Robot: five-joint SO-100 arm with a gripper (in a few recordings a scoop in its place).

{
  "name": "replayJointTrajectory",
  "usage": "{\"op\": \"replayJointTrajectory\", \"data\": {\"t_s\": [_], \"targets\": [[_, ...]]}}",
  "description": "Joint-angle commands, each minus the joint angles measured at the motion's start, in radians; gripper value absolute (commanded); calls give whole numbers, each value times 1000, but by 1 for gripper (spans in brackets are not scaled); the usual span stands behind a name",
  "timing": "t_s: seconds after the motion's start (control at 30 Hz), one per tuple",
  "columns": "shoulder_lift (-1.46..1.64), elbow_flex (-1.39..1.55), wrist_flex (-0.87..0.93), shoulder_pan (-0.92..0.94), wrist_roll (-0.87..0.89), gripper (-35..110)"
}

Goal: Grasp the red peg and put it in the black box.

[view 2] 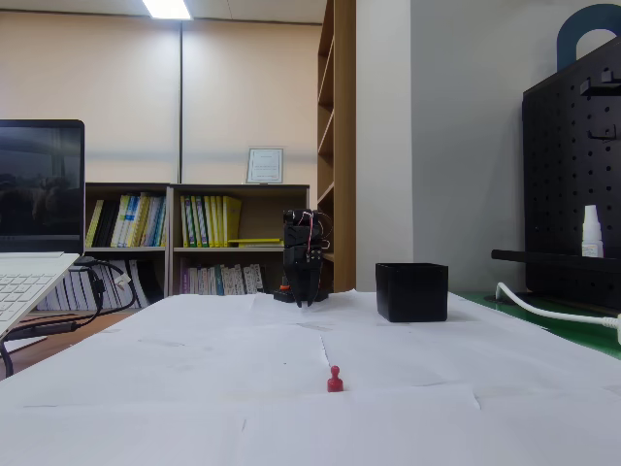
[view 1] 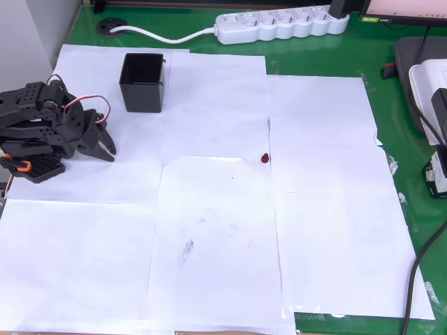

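The red peg (view 1: pixel 265 158) is standing alone on the paper-covered tabletop (view 1: pixel 209 265), well apart from the end effector (view 1: pixel 110 148), which is resting empty, fingers slightly parted, near the black box (view 1: pixel 143 82).

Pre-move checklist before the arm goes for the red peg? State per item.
1. Red peg located, alone on the white paper: ok.
2. Peg upright, as the fixed view shows it: ok.
3. Path from end effector to peg free of other things: ok.
4. End effector carries nothing: ok, nothing between the fingers in the overhead view; open or shut: cannot tell.
5. Black box upright, opening up, nothing seen inside: ok.
6. Box stands apart from the arm and from the peg: ok.
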Motion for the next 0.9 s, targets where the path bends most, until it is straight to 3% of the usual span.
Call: {"op": "replayJointTrajectory", "data": {"t_s": [0.0,0.4,0.6,0.87], "targets": [[-11,15,84,195,-209,2],[-11,15,86,184,-184,0],[-11,15,-163,107,-78,0],[198,132,-472,20,-86,0]]}}
